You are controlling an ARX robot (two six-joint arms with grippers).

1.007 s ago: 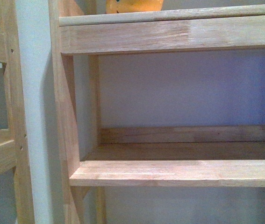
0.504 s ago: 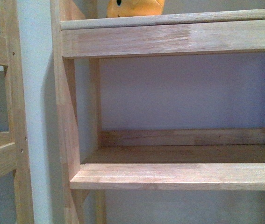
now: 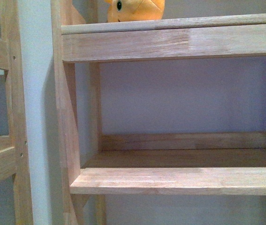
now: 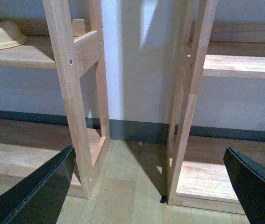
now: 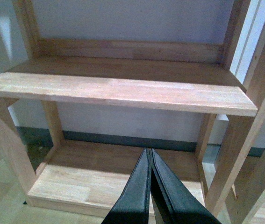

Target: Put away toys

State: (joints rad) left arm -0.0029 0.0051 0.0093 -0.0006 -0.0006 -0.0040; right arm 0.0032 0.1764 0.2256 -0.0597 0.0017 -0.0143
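Right gripper (image 5: 149, 156): jaws pressed together, nothing between them, tips pointing down toward the bottom board of a wooden shelf unit (image 5: 123, 93). Left gripper (image 4: 146, 161): jaws spread wide apart, one dark finger at each lower corner of the left wrist view, nothing held. Between them: pale wood floor (image 4: 123, 186) and the gap between two shelf units, with their uprights (image 4: 71, 93) on either side of it.

Past the right gripper, the shelf unit's middle board is bare in the right wrist view, back rail behind it, a pale wall with a dark skirting strip below.

Left wrist view, further back: a shelf on the neighbouring unit carries a cream bowl-shaped object (image 4: 1, 35) with a small coloured item on top, too small to identify.

Front view: close on the shelf unit. Lower shelf board (image 3: 179, 180) is nearest, with an open compartment above it and the wall behind. The upper shelf (image 3: 170, 42) has a flat front rail along its edge. The plush toy (image 3: 137, 9) sits on that upper shelf, behind the rail, toward the left end near the upright. It's orange-yellow, one black eye visible, cropped by the top of the view. A second unit's frame (image 3: 11, 117) is off to the left, apart from the first.

Neither arm is near the toy.
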